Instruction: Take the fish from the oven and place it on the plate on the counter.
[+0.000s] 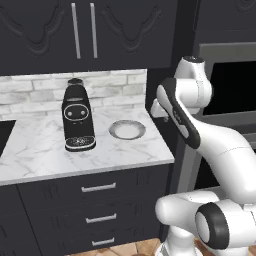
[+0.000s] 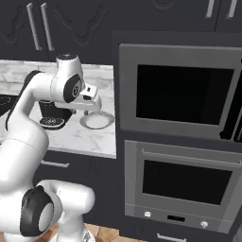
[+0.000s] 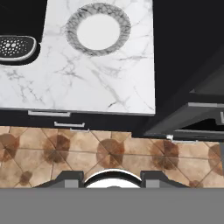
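The fish is out of view. The oven point(image 2: 186, 182), dark grey with a horizontal bar handle, has its door shut, low in the tall cabinet on the right. The plate point(image 1: 127, 129) lies bare on the white marble counter point(image 1: 45, 150), near its right end. My gripper point(image 2: 93, 109) hangs by the counter's front edge, pointing down. In the hand view the gripper point(image 3: 113, 177) is open with nothing between its fingertips point(image 3: 68, 177). From there I look down at the plate point(image 3: 98, 29), the counter point(image 3: 87, 83) and the tiled floor.
A black coffee machine point(image 1: 78, 116) stands left of the plate. Above the oven sits a second dark appliance point(image 2: 182, 92) with a vertical handle, its door shut. Dark drawers point(image 1: 97, 188) with silver handles run under the counter, and wall cabinets point(image 1: 82, 30) hang above.
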You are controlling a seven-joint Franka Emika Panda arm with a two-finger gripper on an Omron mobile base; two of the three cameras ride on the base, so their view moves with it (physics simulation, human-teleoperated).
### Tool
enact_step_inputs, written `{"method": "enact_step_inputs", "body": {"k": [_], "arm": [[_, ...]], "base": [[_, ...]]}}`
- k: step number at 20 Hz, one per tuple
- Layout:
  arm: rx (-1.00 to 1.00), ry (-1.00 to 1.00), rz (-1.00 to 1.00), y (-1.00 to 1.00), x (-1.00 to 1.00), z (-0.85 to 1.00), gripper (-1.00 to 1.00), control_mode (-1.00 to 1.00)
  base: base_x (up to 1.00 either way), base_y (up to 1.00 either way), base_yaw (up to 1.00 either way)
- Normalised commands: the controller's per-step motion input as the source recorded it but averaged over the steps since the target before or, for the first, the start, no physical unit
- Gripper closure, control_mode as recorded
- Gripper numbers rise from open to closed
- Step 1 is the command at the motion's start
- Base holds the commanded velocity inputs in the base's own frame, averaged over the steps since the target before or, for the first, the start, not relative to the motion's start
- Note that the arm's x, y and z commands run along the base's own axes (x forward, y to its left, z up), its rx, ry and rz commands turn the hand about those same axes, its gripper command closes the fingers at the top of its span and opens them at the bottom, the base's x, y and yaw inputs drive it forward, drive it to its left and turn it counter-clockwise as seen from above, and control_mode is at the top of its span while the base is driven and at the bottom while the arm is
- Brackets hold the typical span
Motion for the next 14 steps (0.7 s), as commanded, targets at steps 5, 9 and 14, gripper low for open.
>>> {"method": "enact_step_inputs", "body": {"k": [5, 9, 14], "arm": [[0.02, 0.0, -0.02, -0.13, -0.08, -0.04, -1.0, -1.0], [0.09, 0.0, -0.08, -0.75, -0.36, 0.0, -1.0, -1.0], [0.1, 0.0, -0.08, -0.74, -0.31, 0.0, -1.0, -1.0]], "base": [[0.0, 0.0, 0.0], [0.0, 0.0, 0.0], [0.0, 0.0, 0.0]]}}
